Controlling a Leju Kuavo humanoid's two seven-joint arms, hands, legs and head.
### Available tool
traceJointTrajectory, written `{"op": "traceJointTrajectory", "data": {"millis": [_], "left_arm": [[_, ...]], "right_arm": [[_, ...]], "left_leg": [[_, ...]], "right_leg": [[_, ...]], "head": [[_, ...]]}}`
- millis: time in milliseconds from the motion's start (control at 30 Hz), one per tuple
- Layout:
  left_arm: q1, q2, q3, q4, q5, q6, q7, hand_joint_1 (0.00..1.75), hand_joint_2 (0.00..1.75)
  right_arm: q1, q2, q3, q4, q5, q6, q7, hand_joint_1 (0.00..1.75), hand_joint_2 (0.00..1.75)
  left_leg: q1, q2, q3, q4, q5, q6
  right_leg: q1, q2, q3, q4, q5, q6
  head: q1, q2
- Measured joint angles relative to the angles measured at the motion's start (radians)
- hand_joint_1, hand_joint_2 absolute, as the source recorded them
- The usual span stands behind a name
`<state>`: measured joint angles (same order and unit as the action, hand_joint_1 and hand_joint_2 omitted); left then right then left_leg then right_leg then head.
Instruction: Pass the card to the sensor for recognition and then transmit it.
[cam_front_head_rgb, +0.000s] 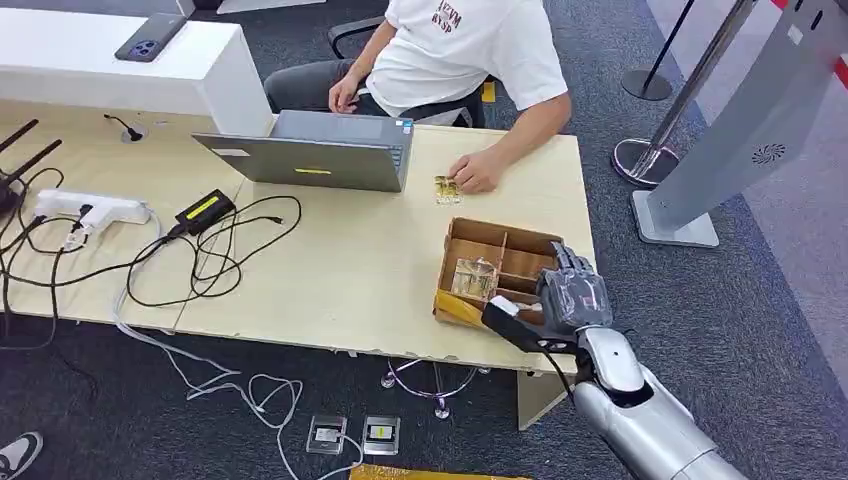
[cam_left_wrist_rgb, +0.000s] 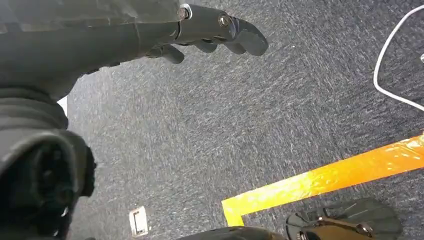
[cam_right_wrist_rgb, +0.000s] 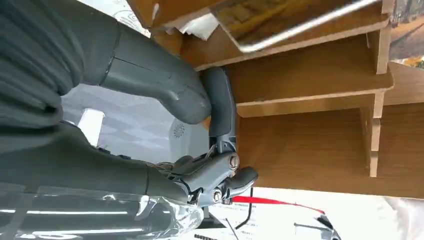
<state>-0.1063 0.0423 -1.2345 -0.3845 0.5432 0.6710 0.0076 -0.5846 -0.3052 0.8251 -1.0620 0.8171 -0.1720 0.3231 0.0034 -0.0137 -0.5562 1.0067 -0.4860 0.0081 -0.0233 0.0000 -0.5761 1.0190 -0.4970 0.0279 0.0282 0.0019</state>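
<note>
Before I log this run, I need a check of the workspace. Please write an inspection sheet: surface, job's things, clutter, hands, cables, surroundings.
Surface: light wood desk, bare in the middle.
Job's things: divided wooden box at the desk's right end, a clear-wrapped item in one compartment; cards under a person's hand. Sensor: cannot tell which item it is.
Clutter: laptop, power strip, adapter, phone on the white counter.
Hands: right hand over the box's near right corner, fingers curled at a divider, grasp unclear; left hand over the carpet, holding nothing.
Cables: black loops on the desk; white cable on the floor.
Surroundings: seated person, stanchions, grey kiosk, orange tape.
</note>
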Motion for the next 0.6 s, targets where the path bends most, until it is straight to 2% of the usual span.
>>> {"op": "traceJointTrajectory", "data": {"millis": [33, 100, 600], "left_arm": [[0.0, 0.0, 0.0, 0.0, -0.002, 0.0, 0.0, 0.0, 0.0], [0.0, -0.001, 0.0, 0.0, -0.008, 0.0, 0.0, 0.0, 0.0], [0.0, -0.001, 0.001, 0.0, -0.02, 0.0, -0.003, 0.0, 0.0]], "right_arm": [[-0.001, 0.001, 0.0, 0.0, -0.001, 0.0, -0.001, 1.61, 1.75], [-0.005, 0.003, 0.001, 0.003, -0.003, -0.001, -0.007, 0.0, 1.75], [-0.038, 0.032, 0.002, 0.03, -0.014, -0.044, -0.027, 0.0, 1.75]], "left_leg": [[0.0, 0.0, 0.0, 0.0, 0.0, 0.0], [0.0, 0.0, 0.0, 0.0, 0.0, 0.0], [0.0, 0.0, 0.001, 0.0, 0.0, 0.0]], "right_leg": [[0.0, 0.0, 0.0, 0.0, 0.0, 0.0], [0.0, 0.0, 0.0, 0.0, 0.0, 0.0], [0.0, 0.001, 0.001, 0.0, 0.0, 0.0]], "head": [[0.0, 0.0], [0.0, 0.0], [0.0, 0.0]]}}
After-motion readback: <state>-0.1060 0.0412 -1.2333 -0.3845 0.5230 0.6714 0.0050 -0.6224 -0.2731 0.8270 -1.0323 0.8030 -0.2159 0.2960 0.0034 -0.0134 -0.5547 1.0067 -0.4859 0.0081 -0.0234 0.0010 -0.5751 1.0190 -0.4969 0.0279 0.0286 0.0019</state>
